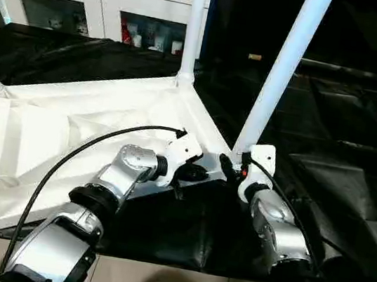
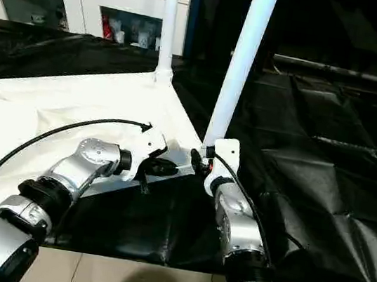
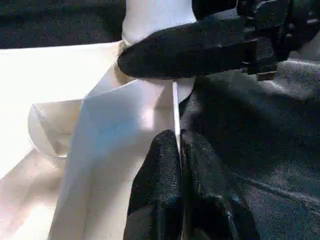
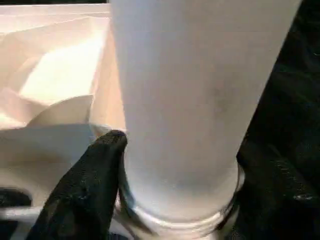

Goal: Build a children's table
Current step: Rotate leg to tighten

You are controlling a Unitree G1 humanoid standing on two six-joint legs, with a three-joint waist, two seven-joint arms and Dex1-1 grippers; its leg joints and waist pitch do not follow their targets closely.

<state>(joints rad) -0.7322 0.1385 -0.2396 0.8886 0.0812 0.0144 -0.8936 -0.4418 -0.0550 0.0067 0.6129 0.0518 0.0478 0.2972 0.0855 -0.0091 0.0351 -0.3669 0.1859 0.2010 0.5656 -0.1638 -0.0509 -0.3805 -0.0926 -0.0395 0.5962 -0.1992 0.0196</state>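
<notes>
Both forearms reach forward to the tabletop's [image 1: 68, 137] near right corner: left gripper [image 3: 177, 145] pinches its rim, right gripper [image 4: 180, 200] clasps the leg [image 1: 285, 63] base.

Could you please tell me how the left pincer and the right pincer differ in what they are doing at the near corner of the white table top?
The left pincer is pinched shut on the thin rim of the table top; the right pincer stands wider, around the base of the near leg. The left holds a flat edge, the right a round tube. Both work at the same corner.
</notes>
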